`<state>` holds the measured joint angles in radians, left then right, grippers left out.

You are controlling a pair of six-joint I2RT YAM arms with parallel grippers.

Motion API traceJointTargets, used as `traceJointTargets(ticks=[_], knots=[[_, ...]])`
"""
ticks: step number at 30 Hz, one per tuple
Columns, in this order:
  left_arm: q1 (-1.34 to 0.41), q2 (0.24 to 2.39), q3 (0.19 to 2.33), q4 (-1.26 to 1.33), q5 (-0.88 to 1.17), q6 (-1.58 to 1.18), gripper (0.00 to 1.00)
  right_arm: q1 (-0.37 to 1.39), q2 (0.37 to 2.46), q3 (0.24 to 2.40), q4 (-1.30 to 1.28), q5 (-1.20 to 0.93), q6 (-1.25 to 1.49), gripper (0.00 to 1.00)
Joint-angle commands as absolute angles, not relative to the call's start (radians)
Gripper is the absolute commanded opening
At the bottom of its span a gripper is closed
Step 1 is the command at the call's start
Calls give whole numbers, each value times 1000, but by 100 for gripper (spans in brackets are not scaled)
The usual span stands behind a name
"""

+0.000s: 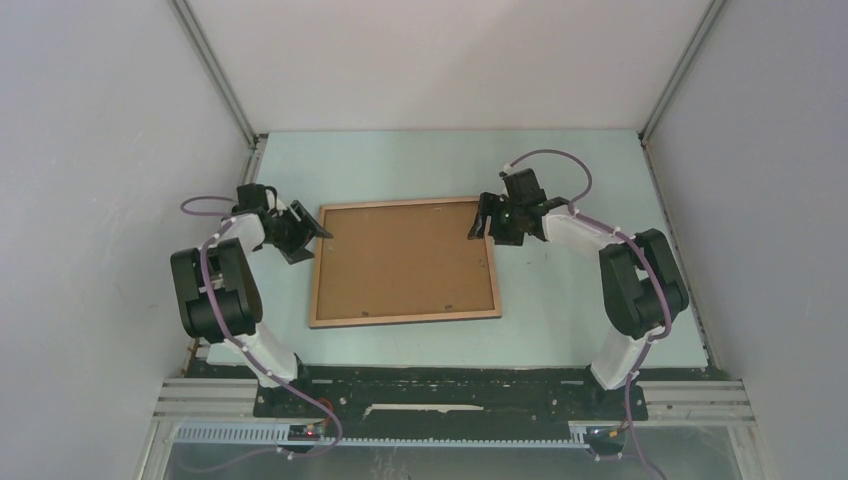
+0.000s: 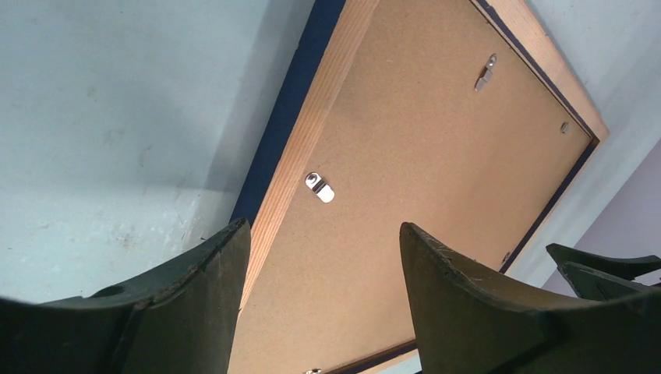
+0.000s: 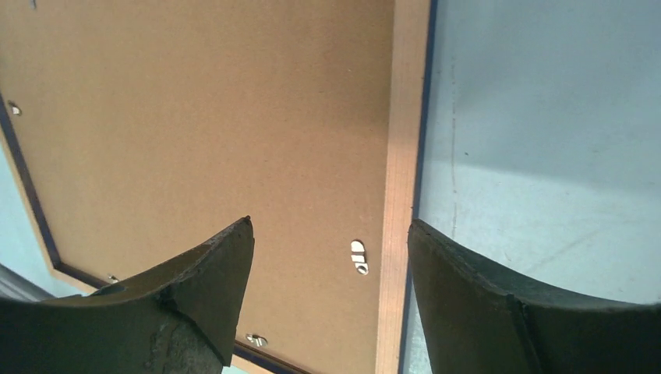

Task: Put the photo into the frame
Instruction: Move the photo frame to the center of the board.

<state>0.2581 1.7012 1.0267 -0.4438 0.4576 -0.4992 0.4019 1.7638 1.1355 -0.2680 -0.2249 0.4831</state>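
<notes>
Risk of skewing frame [image 1: 405, 318] on bench [image 1: 570, 310]: left end effector [image 2: 323, 232] at 10 o'clock, right end effector [image 3: 331, 226] at 2 o'clock, both released astride its edges.

We see a robot laboratory cell. Plain white panels [image 1: 430, 60] in aluminium profiles [image 1: 212, 70] enclose a pale table [image 1: 570, 330]. The left arm [image 1: 215, 290] and right arm [image 1: 640, 285], with purple cables [image 1: 555, 153], are bolted at its edge.

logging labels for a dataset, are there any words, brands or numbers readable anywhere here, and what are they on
None: no text can be read in any view.
The frame rails, the brown backing board and its metal clips are plain.
The table shows only scuffs, no lettering.
</notes>
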Motion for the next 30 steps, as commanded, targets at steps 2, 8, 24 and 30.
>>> traceJointTargets(ticks=[2,8,24,30], knots=[[246,1652,1003,-433,479,-515,73,412,1711,1189,-363,-125,419,80],[246,1689,1005,-438,475,-513,74,467,1713,1177,-271,-142,469,79],[47,1765,1016,-455,449,-522,74,573,1768,996,264,-227,536,76],[-45,1733,1117,-560,250,-489,75,519,1737,938,309,-282,568,75]])
